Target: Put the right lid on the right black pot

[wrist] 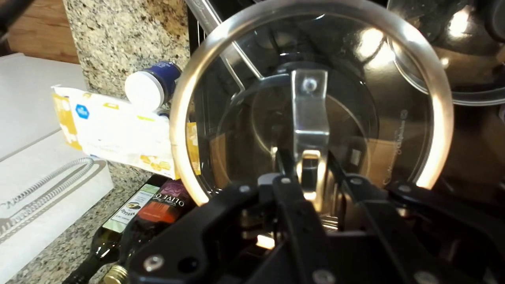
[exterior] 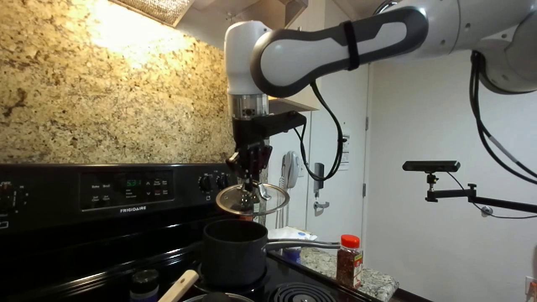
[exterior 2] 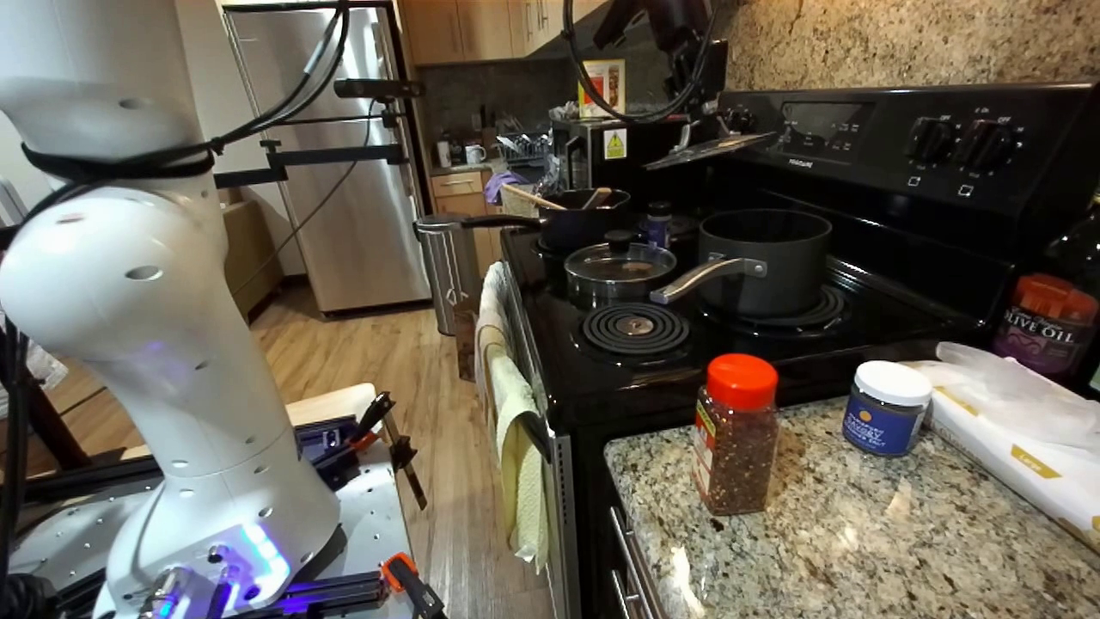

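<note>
The clear glass lid [exterior: 270,204] with its thin metal rim hangs in the air above the black pot [exterior: 235,256], apart from it. It also shows in an exterior view [exterior 2: 709,151], where it looks tilted and sits above the pot's opening. My gripper [exterior: 250,184] is shut on the lid's metal strap handle. In the wrist view, the fingertips [wrist: 307,157] stand on both sides of that strap [wrist: 309,106]. The black pot [exterior 2: 769,268] stands upright and uncovered on a rear burner, its silvery handle [exterior 2: 700,280] sticking out. The wrist view shows the pot only through the glass.
A low glass-lidded pan [exterior 2: 620,268] and a dark pan [exterior 2: 584,219] with wooden utensils stand on the stove. A red-capped spice jar [exterior 2: 737,438], a white-capped jar [exterior 2: 888,408] and a white packet [exterior 2: 1005,438] are on the counter. The stove's control panel [exterior: 126,188] rises behind the pot.
</note>
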### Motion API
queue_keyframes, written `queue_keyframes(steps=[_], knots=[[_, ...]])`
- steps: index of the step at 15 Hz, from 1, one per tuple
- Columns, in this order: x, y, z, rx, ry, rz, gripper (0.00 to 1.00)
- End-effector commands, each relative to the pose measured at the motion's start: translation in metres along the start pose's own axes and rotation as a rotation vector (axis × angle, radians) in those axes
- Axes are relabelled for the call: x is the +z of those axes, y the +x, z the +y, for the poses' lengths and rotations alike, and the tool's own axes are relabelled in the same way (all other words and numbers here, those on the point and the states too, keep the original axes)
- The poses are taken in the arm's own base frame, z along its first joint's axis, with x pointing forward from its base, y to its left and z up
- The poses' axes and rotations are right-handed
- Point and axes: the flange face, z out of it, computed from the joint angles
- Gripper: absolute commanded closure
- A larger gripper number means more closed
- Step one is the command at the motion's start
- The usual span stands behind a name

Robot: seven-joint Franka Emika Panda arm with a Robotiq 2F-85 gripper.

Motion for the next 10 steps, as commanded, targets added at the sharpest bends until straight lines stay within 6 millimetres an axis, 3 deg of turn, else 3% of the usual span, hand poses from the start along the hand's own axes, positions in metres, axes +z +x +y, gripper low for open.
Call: queue_keyframes(steps=[1, 2, 10], knots=[[-0.002, 0.0, 0.0, -0.001, 0.0, 0.0, 0.8], [-0.001, -0.002, -0.001, 0.0, 0.011, -0.011, 0.93], [0.028, 0.032, 0.011, 0.059, 0.119, -0.065, 0.94]])
